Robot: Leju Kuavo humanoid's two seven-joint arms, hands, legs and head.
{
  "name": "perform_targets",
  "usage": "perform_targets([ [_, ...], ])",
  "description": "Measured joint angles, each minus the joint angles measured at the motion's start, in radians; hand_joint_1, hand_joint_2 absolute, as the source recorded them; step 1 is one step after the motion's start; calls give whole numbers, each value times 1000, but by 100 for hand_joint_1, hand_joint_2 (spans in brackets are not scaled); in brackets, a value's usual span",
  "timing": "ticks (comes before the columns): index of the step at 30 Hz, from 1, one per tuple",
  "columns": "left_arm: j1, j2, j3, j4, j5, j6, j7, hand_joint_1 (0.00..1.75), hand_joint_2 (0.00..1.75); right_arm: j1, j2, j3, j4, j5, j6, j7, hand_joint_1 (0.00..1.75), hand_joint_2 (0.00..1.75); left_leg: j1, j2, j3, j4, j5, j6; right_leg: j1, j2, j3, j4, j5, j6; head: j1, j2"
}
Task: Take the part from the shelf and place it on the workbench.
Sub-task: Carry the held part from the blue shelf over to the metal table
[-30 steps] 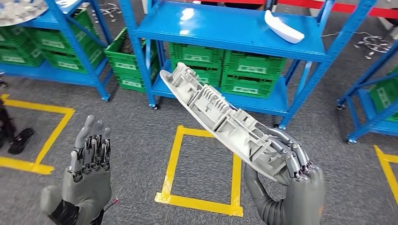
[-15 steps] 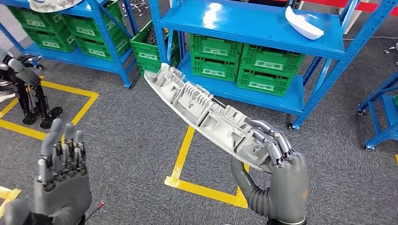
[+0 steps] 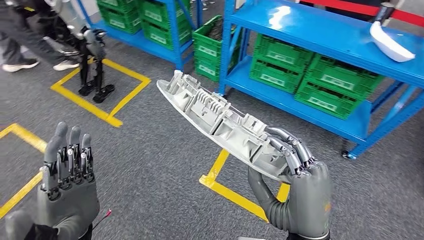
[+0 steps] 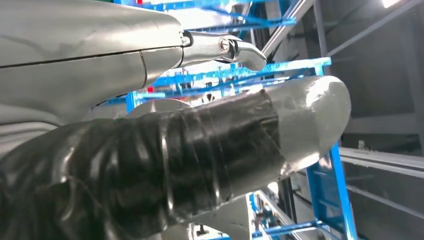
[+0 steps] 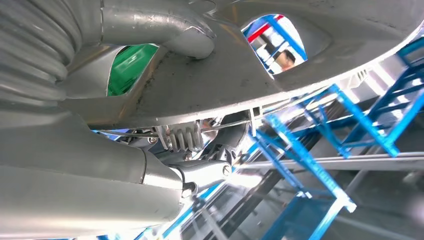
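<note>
Grey ribbed part (image 3: 225,125), lifted clear of the blue shelf (image 3: 345,40) behind it, gripped at its near end by the right hand (image 3: 300,172) for carrying; left hand (image 3: 67,175) raised beside it, fingers apart, holding nothing.

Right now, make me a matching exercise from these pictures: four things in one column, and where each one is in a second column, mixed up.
Things:
1. long grey part
2. white part
3. green crates
4. left hand

Places or states:
A. on the lower level of the blue shelf
B. raised, fingers apart, holding nothing
C. lying on the shelf's upper level
D. gripped at one end by the right hand, slanting up over the floor

Pairs: 1-D, 2-C, 3-A, 4-B
</note>
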Motion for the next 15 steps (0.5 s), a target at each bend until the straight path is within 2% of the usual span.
perform_targets([
  [2,-1,0,1,-3,-3,-2,2,0,0,-7,0,2,0,-3,5,0,175,175,5,-21,-19,3,19,-13,2,26,37,-67,-3,-8,4,0],
  [4,0,0,1,-7,-7,-3,5,0,0,-12,0,2,0,-5,10,1,175,175,9,-36,-30,0,34,-26,3,6,36,-82,7,-12,9,0],
  [5,0,0,1,-9,-10,-4,6,0,0,-14,0,2,1,-6,13,2,175,175,8,-24,-39,6,29,-32,1,-7,35,-89,16,-16,8,0],
  [6,0,0,2,-10,-12,-4,7,0,0,-15,1,2,2,-6,14,2,175,175,8,-2,-53,29,7,-36,-2,-21,32,-97,25,-22,3,0],
  [7,-1,0,2,-11,-13,-4,8,0,0,-16,2,3,3,-6,16,3,175,175,9,27,-73,73,-29,-41,-4,-35,27,-103,34,-26,-3,0],
  [8,-2,0,3,-11,-14,-4,9,0,0,-16,2,3,4,-6,17,3,175,175,12,51,-97,133,-71,-48,-3,-47,19,-104,41,-29,-10,0],
  [9,-2,0,3,-11,-15,-4,10,0,0,-16,2,3,4,-6,18,3,175,175,17,64,-120,200,-107,-54,-3,-61,10,-104,47,-30,-16,0],
  [10,-2,0,3,-11,-15,-4,11,0,0,-16,2,3,5,-6,20,3,175,175,22,70,-134,253,-124,-61,-3,-74,0,-103,54,-28,-21,0],
  [11,-2,0,3,-11,-16,-4,12,0,0,-16,2,3,6,-6,21,3,175,175,27,74,-134,281,-120,-67,-3,-87,-10,-103,61,-25,-26,0],
  [12,-2,0,3,-11,-17,-4,13,0,0,-16,3,4,7,-7,22,4,175,175,32,79,-116,275,-99,-73,-4,-101,-20,-101,67,-21,-31,0],
  [13,-2,0,3,-11,-19,-4,15,0,0,-16,3,5,8,-7,24,4,175,175,37,89,-78,237,-72,-79,-6,-114,-29,-99,73,-15,-36,0],
  [14,-3,0,3,-11,-21,-4,16,0,0,-16,3,5,8,-8,26,4,175,175,40,110,-26,174,-55,-83,-6,-125,-36,-94,77,-10,-40,0],
  [15,-6,0,2,-11,-25,-4,18,0,0,-16,2,6,8,-9,28,4,175,175,39,134,29,106,-54,-86,-7,-135,-45,-88,79,-2,-45,0],
])
